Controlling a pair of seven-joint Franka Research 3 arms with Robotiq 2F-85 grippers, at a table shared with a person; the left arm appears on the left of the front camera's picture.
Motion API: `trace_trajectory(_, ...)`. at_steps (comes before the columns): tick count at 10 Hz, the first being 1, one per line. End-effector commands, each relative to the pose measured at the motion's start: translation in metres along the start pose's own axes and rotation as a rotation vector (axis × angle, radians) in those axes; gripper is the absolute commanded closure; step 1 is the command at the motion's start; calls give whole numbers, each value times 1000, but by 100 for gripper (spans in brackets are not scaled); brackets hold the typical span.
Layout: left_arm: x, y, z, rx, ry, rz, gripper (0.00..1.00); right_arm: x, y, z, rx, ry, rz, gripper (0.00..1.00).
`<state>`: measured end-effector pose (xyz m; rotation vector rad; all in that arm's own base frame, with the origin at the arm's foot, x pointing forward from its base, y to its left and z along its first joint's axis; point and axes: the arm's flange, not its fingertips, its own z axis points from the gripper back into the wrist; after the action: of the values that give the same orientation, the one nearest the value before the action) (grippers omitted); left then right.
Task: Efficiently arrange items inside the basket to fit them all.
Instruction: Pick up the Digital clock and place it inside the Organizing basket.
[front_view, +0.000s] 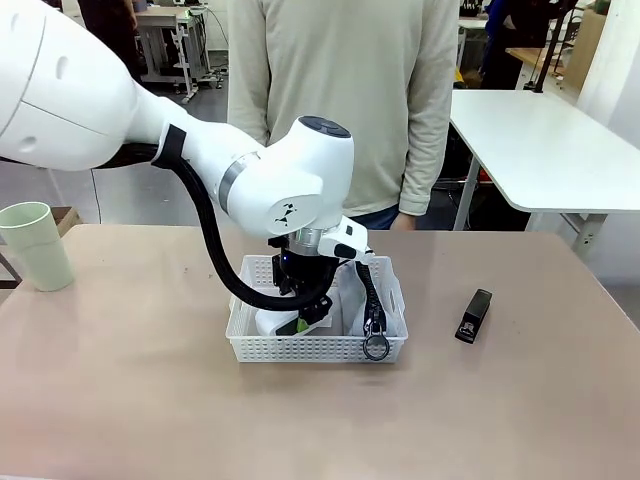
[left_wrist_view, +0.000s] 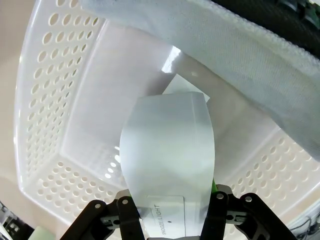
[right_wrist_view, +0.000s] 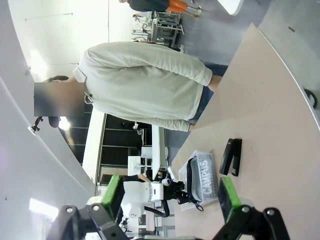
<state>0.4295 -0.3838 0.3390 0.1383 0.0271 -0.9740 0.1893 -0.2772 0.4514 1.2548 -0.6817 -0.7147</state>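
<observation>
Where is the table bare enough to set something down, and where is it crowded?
Bare table lies between the cup and the basket, in front of the basket, and right of the stapler. Crowded inside the basket: the pouch, the box, the left arm reaching in.

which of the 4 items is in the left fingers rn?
The white box, pinched between the left fingers inside the basket. The grey pouch lies beside it; stapler and green cup sit on the table.
</observation>
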Motion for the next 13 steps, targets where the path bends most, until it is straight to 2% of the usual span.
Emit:
trace_trajectory(1, 3, 5, 4, 19, 4, -10, 50, 2, 1, -1, 21, -10, 28, 0)
trace_trajectory(3, 2, 7, 3, 8, 17, -4, 50, 2, 1, -1, 21, -10, 28, 0)
trace_trajectory(4, 2, 7, 3, 0, 22, -4, 16, 2, 1, -1, 21, -10, 28, 0)
trace_trajectory(5, 2, 7, 2, 2, 20, -9, 0, 2, 1, -1, 21, -10, 28, 0)
trace_trajectory(11, -5, 17, 21, -17, -43, 30, 0, 2, 1, -1, 21, -10, 28, 0)
trace_trajectory(13, -18, 26, 51, -35, -117, 83, 0, 2, 1, -1, 21, -10, 28, 0)
